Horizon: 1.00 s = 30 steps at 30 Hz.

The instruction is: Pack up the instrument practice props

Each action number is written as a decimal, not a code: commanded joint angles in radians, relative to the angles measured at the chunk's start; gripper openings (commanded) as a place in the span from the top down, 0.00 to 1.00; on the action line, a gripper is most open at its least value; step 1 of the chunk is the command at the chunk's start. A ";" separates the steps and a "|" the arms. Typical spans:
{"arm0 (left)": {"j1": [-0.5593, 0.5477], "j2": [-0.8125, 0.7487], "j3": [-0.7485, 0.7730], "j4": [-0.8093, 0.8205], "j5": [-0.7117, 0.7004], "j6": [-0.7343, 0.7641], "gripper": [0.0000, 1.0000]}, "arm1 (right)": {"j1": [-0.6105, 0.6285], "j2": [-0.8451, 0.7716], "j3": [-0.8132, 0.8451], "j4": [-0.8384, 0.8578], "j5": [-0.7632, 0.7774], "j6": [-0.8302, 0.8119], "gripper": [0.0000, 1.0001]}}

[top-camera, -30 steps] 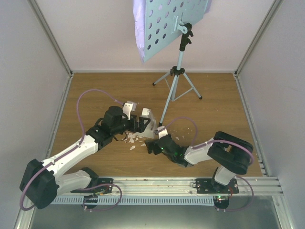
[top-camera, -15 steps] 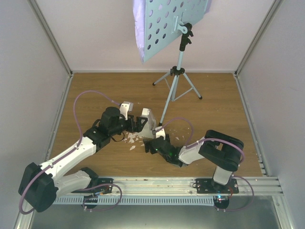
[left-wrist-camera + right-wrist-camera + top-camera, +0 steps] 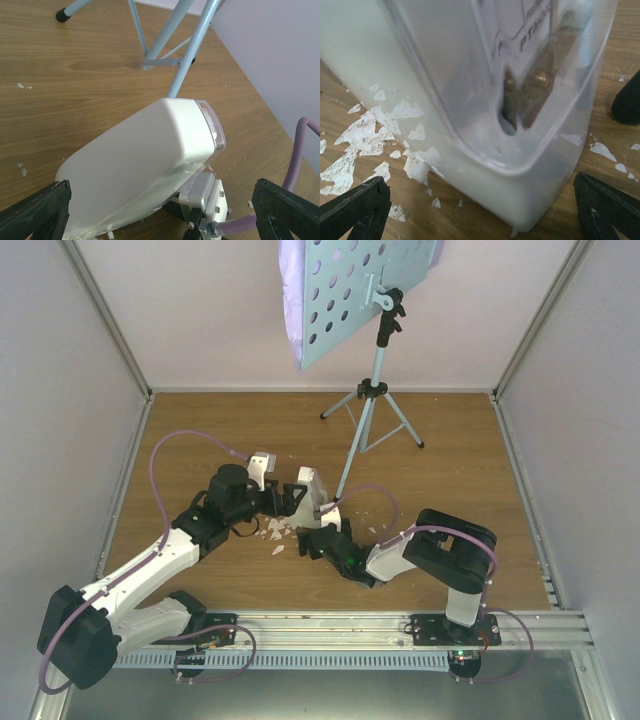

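Gently now, with left pincer [image 3: 160,212] and right pincer [image 3: 480,212] both wide open, centre the metronome [image 3: 145,160] between the left fingers before you close.

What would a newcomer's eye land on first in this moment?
The light-blue music stand towers at the far side of the wooden table, with lilac pages peeking past its perforated desk. At mid-table both arms meet at a white metronome, the left gripper and right gripper each open around it. White flakes litter the wood beside it.
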 commanded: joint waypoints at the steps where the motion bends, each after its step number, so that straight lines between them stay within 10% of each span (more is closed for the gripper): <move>1: 0.013 -0.031 -0.015 0.029 0.009 -0.010 0.01 | 0.000 0.044 0.015 -0.045 0.044 0.019 0.00; 17: 0.033 -0.049 -0.012 0.014 0.019 -0.007 0.01 | -0.002 0.077 0.015 -0.011 0.044 -0.039 0.39; 30: 0.037 -0.044 0.041 -0.053 -0.001 0.050 0.01 | -0.003 -0.101 -0.097 0.069 -0.025 -0.106 0.01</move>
